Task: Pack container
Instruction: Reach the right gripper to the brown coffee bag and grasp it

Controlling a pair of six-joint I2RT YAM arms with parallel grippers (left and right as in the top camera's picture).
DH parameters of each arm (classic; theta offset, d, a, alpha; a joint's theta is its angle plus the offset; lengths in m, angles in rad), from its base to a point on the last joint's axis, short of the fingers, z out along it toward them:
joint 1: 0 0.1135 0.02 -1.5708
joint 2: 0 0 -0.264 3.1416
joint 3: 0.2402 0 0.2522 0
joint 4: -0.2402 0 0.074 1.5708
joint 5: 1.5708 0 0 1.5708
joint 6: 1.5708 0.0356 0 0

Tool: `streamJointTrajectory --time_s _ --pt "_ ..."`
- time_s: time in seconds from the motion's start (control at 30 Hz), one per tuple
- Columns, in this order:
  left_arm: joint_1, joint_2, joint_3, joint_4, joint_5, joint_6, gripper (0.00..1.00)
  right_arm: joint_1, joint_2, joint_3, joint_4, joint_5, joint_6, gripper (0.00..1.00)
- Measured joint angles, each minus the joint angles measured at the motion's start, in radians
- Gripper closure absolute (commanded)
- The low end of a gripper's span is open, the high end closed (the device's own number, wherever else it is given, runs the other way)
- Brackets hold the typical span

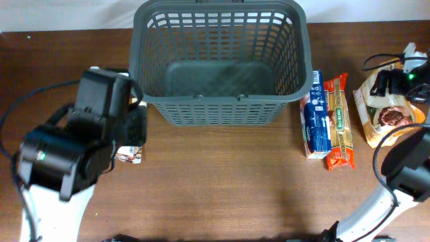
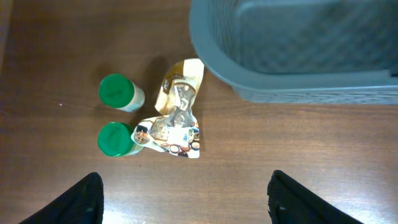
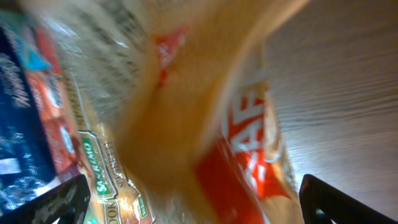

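Brown wood-grain surface (image 1: 222, 181) fills the overhead view. The container (image 1: 222, 111), a dark grey lattice basket with a thick rim, stands at the top centre of that frame. In the left wrist view its rounded corner takes up the upper right.

The left arm (image 1: 74, 151), black with a white base, lies in the lower left of the overhead frame, just beside the container's lower left corner. The right arm (image 1: 403, 168) rises along the right edge.

A tan bag (image 1: 386, 114) sits at the far right of the overhead frame. Between it and the container lie a red-orange pasta packet (image 1: 339, 121) and a blue packet (image 1: 316, 117), side by side and touching.

The left tool (image 2: 185, 199) has its fingers wide apart above bare wood. Higher in that view lies a crumpled gold-and-white pouch (image 2: 177, 118), with two green-lidded jars (image 2: 115, 90) just to its left.

The right tool (image 3: 199, 200) also has its fingers apart at the lower corners of its frame. An orange bag, blurred and very close, fills the space between them; contact cannot be told.
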Motion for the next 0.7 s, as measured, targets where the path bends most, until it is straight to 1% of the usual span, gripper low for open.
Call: streamJointTrajectory --time_s 0.13,0.17,0.2,0.23,0.3,0.33,0.37,0.4,0.43,0.5,0.53,0.7 --pt "0.000 0.053 0.000 0.000 0.000 0.000 0.29 0.002 0.059 0.000 -0.019 -0.003 0.009 0.01" --pt "0.000 0.065 0.000 0.000 0.000 0.000 0.26 0.003 0.074 0.000 -0.022 -0.003 0.010 0.01" --pt "0.000 0.076 0.000 0.000 0.000 0.000 0.02 0.004 0.084 -0.003 -0.020 -0.003 0.011 0.01" --pt "0.000 0.085 0.000 0.000 0.000 0.000 0.01 0.005 0.093 -0.006 -0.016 -0.003 0.011 0.02" --pt "0.000 0.100 0.000 0.000 0.000 -0.001 0.00 0.009 0.103 -0.018 -0.008 -0.002 0.014 0.01" --pt "0.000 0.105 0.000 0.000 0.000 0.000 0.01 0.011 0.107 -0.021 -0.006 -0.002 0.018 0.07" --pt "0.000 0.109 0.000 0.000 0.000 0.000 0.01 0.013 0.109 -0.026 -0.003 -0.001 0.020 0.17" --pt "0.000 0.113 0.000 0.000 0.000 0.000 0.01 0.014 0.110 -0.031 0.000 0.002 0.026 0.32" --pt "0.000 0.114 0.000 -0.001 0.000 0.000 0.01 0.016 0.110 -0.037 0.001 0.004 0.033 0.45" --pt "0.000 0.117 0.000 -0.002 0.000 0.000 0.00 0.018 0.110 -0.053 0.005 0.008 0.035 0.82" --pt "0.000 0.118 0.000 -0.005 0.000 0.000 0.01 0.019 0.110 -0.060 0.008 0.006 0.038 0.96" --pt "0.000 0.118 0.000 -0.019 0.000 0.000 0.01 0.028 0.105 -0.065 0.011 0.009 0.105 0.96"
